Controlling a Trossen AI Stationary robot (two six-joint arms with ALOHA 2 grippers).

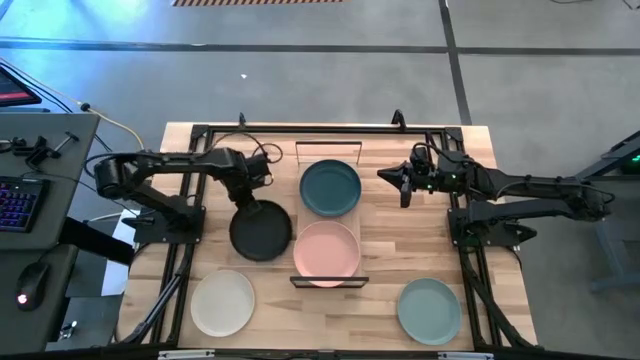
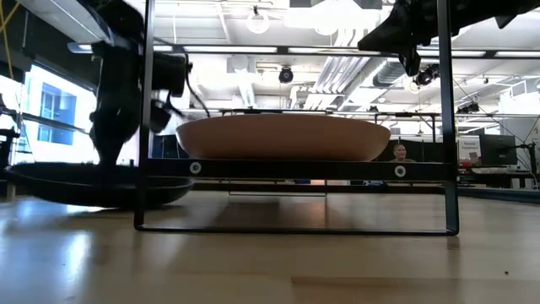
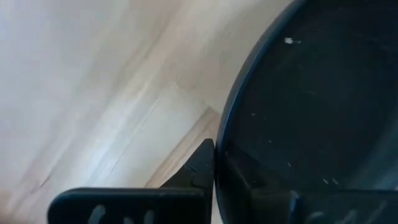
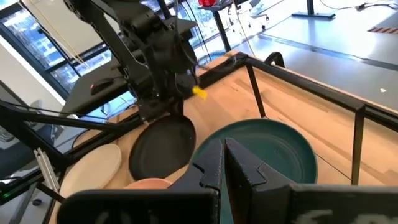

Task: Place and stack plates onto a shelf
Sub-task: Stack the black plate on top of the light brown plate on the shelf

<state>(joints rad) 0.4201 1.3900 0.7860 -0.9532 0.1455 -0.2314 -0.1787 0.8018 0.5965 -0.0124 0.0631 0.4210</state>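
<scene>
The black plate point(image 1: 262, 232) sits left of the shelf point(image 1: 357, 216), and my left gripper point(image 1: 246, 203) is shut on its far-left rim. In the low view the black plate point(image 2: 84, 181) is level and low; whether it touches the tabletop I cannot tell. The dark teal plate point(image 1: 331, 188) and the pink plate point(image 1: 326, 252) rest one behind the other on the shelf board. The cream-white plate point(image 1: 223, 302) and the pale green plate point(image 1: 429, 310) lie on the table near its front edge. My right gripper point(image 1: 392, 180) hovers shut to the right of the teal plate. The purple plate is out of view. My left gripper point(image 3: 216, 177) pinches the black plate's raised rim point(image 3: 225, 134) on its far-left side. One finger point(image 3: 200, 167) is outside the rim and the other is inside the plate. The fingers come from above, pointing down. The plate stays level.
The shelf's thin black wire frame point(image 2: 295, 169) stands around the board with posts at its corners. Black arm mounts run along both table sides. A keyboard and mouse desk point(image 1: 30, 190) sits off the left edge. Bare wood lies between the cream-white and pale green plates.
</scene>
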